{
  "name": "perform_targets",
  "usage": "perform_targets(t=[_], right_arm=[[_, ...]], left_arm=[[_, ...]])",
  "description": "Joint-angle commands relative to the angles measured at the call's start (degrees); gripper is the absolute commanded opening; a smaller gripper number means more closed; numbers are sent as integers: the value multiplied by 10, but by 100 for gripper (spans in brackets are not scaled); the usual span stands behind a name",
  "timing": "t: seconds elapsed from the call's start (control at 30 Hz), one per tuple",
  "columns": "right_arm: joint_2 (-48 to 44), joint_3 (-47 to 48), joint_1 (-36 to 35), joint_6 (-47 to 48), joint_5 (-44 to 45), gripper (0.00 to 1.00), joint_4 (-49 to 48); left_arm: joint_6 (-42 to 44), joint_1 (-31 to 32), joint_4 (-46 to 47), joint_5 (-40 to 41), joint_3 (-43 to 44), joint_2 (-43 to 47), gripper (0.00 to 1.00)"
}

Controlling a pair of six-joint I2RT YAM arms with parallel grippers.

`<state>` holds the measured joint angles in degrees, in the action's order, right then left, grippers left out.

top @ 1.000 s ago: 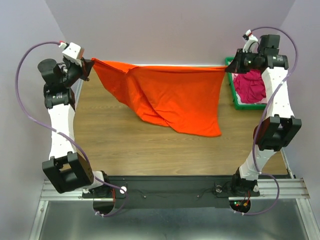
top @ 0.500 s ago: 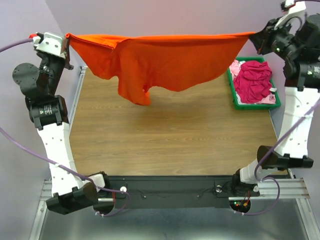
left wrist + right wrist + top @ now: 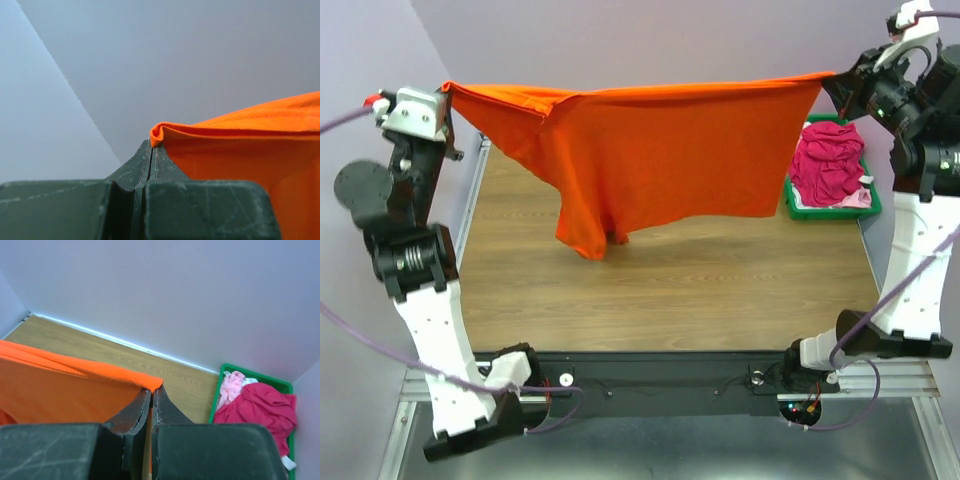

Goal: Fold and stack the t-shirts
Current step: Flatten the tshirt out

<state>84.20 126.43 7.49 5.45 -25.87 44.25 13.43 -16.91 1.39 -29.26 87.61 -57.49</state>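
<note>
Left arm (image 3: 425, 310), at the table's (image 3: 670, 290) left edge: white link shells dotted with small dark holes, and black cylindrical joint housings (image 3: 408, 262). Right arm (image 3: 910, 235), at the table's right edge: same build. A purple cable (image 3: 382, 351) loops along each arm. Left fingers (image 3: 200, 205) and right fingers (image 3: 200, 450): dark green, flat-faced, scuffed and scratched. Both bases are bolted to a black plate (image 3: 660, 375) along the table's near edge, on an aluminium rail (image 3: 890, 378). Red and green lights (image 3: 802, 408) glow under the right base.

bin (image 3: 830, 212) corner behind orange t-shirt (image 3: 660, 150), right arm (image 3: 920, 230) cropped
</note>
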Motion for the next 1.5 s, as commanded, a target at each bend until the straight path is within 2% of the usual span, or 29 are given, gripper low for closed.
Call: perform_targets(t=[0.0,0.13,0.23,0.4,0.57,0.7,0.73,0.8,0.87,1.0,1.13,1.2,1.3,1.47], right_arm=[[-102,-2,14,26,69,1,-39],[-161,-1,14,28,111,1,-53],[-192,22,14,33,153,1,-64],[-201,48,14,54,148,0,-78],[-167,-47,15,74,116,1,-108],[-115,-120,14,64,35,1,-121],[-106,-139,14,58,2,1,-124],[-71,-189,10,48,-20,1,-137],[-44,-217,-18,63,-11,1,-144],[7,-324,-102,104,30,1,-170],[86,-386,-155,103,65,1,-227],[129,-383,-164,90,75,0,-249],[211,-341,-163,68,99,1,-261],[305,-269,-163,57,136,1,-268]], left_arm=[[4,-13,21,69,7,97,0],[8,-13,-6,100,21,146,0],[15,-13,-38,120,68,165,0],[48,-13,-81,118,106,179,0],[84,-13,-158,99,89,151,0],[95,-13,-212,65,-12,135,0],[95,-13,-218,59,-74,135,0],[100,-13,-229,28,-138,135,0],[106,-12,-222,3,-235,138,0],[121,1,-170,15,-355,119,0],[136,15,-110,55,-428,37,0],[136,17,-81,78,-429,-10,0],[125,18,-69,97,-392,-138,0],[99,18,-65,108,-294,-265,0]])
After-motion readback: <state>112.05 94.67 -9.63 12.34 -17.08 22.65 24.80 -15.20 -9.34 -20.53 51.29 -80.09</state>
